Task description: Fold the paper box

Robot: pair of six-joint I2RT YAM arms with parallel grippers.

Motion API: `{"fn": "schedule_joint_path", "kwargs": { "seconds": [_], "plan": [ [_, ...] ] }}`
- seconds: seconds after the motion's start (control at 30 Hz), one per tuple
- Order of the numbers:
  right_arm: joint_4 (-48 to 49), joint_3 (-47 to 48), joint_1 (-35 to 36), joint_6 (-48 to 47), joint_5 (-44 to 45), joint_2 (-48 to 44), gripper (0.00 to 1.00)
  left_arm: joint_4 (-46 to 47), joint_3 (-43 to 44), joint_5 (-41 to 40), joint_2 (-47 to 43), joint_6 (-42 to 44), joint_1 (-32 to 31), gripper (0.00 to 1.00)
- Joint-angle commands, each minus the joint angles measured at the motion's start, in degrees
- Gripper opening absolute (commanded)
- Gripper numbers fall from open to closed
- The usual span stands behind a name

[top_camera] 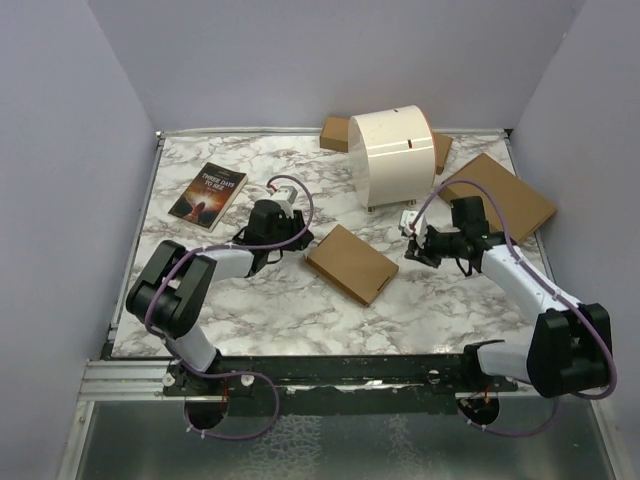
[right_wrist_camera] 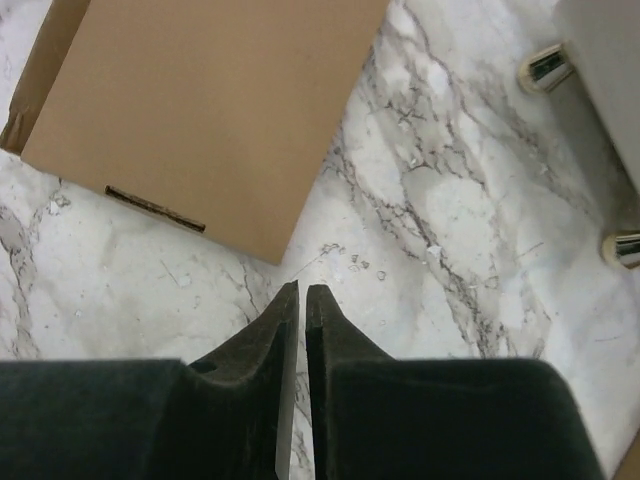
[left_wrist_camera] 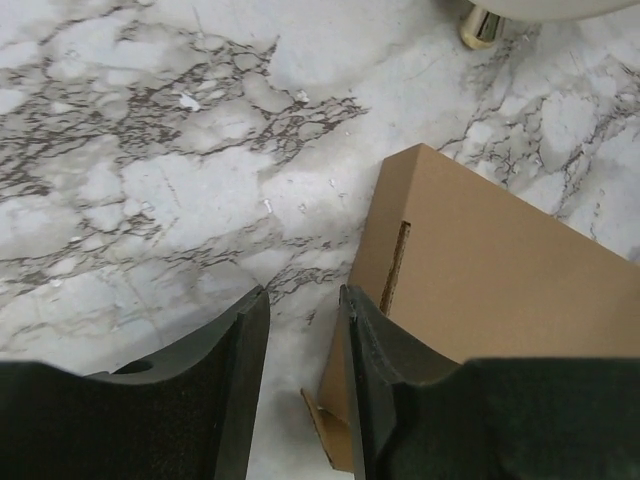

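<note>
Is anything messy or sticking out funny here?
Yes, two small things. A little flap pokes out at a corner of the paper box instead of lying tucked flat. Tiny pale bits lie scattered on the table just off one of its corners.

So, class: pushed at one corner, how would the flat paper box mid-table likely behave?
The paper box lies flat and thin on the smooth marble table, so it would probably slide and pivot, not tip. It looks like thin cardboard, so likely light. Its open slot suggests the edges may flex.
</note>
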Motion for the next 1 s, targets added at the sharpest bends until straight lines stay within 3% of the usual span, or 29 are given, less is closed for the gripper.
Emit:
{"fn": "schedule_joint_path", "kwargs": {
  "seconds": [0.0, 0.33, 0.63, 0.8, 0.97],
  "plan": [
    [-6.7, 0.4, -0.2, -9.0, 1.0, 3.9, 0.07, 5.4, 1.0, 8.5, 2.5, -1.7, 0.0, 0.36],
    [-6.0, 5.6, 2.7, -10.3, 2.1, 17.3, 0.08, 5.4, -8.6, 8.8, -3.1, -3.3, -3.0, 0.36],
    [-7.4, 17.1, 5.9, -10.8, 3.8, 26.5, 0.14, 5.7, -15.1, 6.3, -10.1, -7.2, -11.0, 0.36],
    [-7.1, 20.7, 6.3, -9.5, 6.7, 28.3, 0.23, 6.5, -18.8, 4.0, -13.1, -10.8, -15.7, 0.37],
    [-6.7, 19.6, 5.7, -10.3, 11.4, 23.7, 0.35, 3.4, -22.1, 0.3, -20.2, -12.0, -16.5, 0.38]
  ]
}}
